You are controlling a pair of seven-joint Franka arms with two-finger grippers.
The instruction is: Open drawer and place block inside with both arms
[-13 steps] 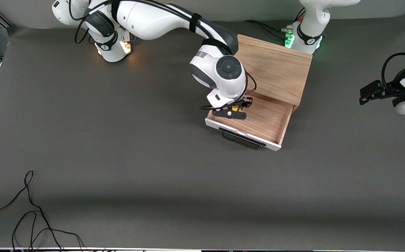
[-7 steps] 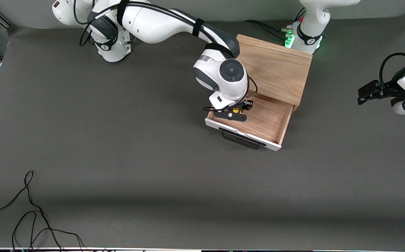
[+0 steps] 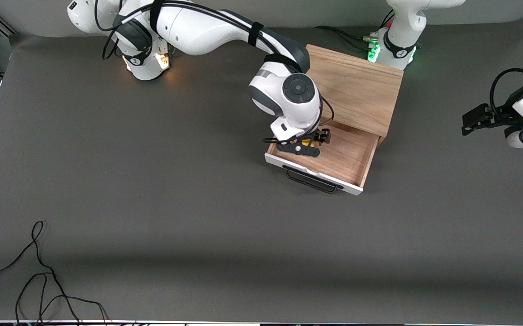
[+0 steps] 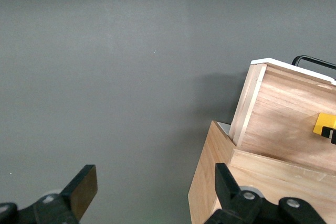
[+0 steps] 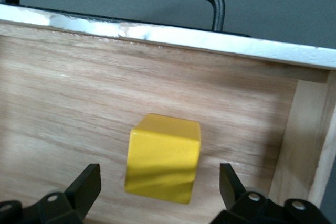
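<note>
The drawer (image 3: pixel 349 156) stands pulled out of the light oak box (image 3: pixel 356 86), with its white front and black bar handle (image 3: pixel 312 180) toward the front camera. The yellow block (image 5: pixel 164 158) rests on the drawer's wooden floor (image 5: pixel 68 103), a little toward the right arm's end. My right gripper (image 5: pixel 159 184) hangs low over it, open, one finger on each side with a gap to the block. In the front view the block (image 3: pixel 306 143) peeks out under that gripper (image 3: pixel 307 146). My left gripper (image 3: pixel 469 122) waits open above bare table at the left arm's end, and its wrist view shows the drawer (image 4: pixel 283 114) and block (image 4: pixel 324 124).
A loose black cable (image 3: pixel 40 271) lies on the grey mat near the front camera at the right arm's end. The box's side wall (image 4: pixel 207 182) is close to my left gripper's finger in the left wrist view.
My right gripper has opened and let go of the block, which now sits on the drawer floor. The left arm has barely moved.
</note>
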